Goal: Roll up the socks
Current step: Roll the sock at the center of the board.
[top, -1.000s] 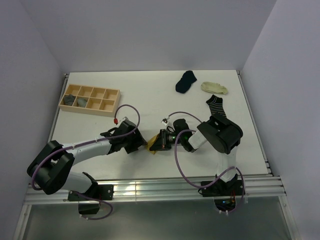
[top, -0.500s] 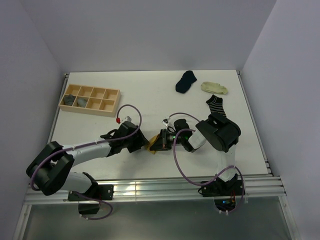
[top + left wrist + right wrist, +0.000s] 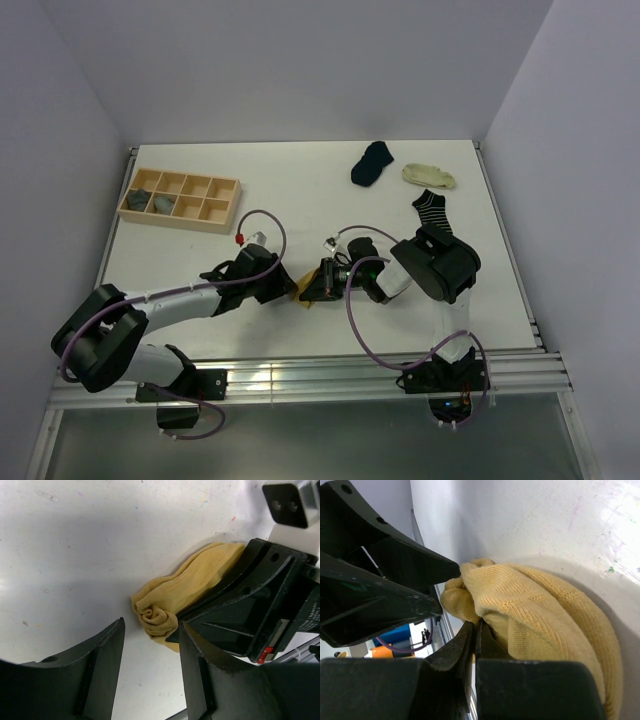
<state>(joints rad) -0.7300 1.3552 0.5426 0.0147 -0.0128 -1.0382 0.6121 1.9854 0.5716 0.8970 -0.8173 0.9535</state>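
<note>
A mustard-yellow sock (image 3: 303, 293) lies partly rolled on the white table, near the front middle. In the left wrist view the sock (image 3: 170, 602) has a curled end that faces my left gripper (image 3: 150, 652). That gripper is open and empty, and its fingertips stand just short of the roll. My right gripper (image 3: 312, 283) comes from the right and is shut on the sock. In the right wrist view its jaws (image 3: 476, 630) pinch the sock fabric (image 3: 545, 615), and the left gripper's fingers (image 3: 380, 580) stand close on the far side.
A wooden divided tray (image 3: 225, 184) stands at the back left with two grey rolled socks (image 3: 139, 198) (image 3: 162, 204) in its left compartments. A navy sock (image 3: 371, 163), a cream sock (image 3: 429, 176) and a black-and-white striped sock (image 3: 432, 211) lie at the back right.
My left gripper has moved a little to the right, closer to the yellow sock. The right gripper has kept its hold and barely moved.
</note>
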